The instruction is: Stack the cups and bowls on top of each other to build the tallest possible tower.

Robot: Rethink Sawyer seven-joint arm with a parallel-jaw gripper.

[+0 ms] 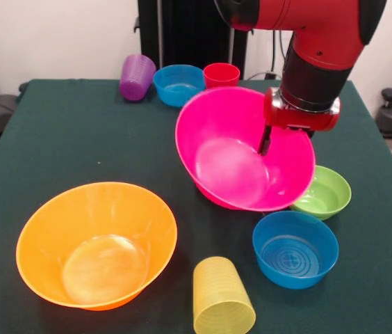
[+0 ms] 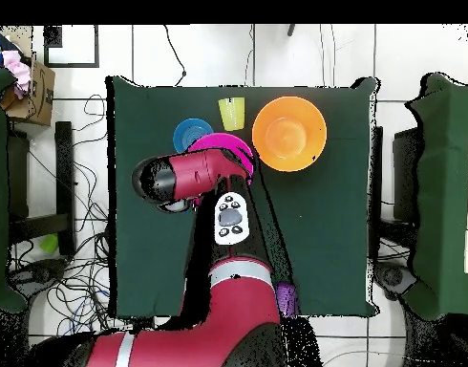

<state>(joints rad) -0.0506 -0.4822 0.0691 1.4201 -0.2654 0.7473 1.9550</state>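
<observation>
The hot pink bowl [image 1: 241, 149] stands tilted in the middle of the surface [image 1: 71, 139], its mouth tipped toward my front camera, and my open end effector [image 1: 265, 142] straddles the far-right rim, one finger visibly inside the wall. Directly under it I see no clear base piece, so I cannot tell what it sits over; the small lime green bowl [image 1: 323, 191] lies just beside its lower right edge, a blue bowl [image 1: 295, 248] nearer, and the large orange bowl [image 1: 96, 243] well apart to the left.
</observation>
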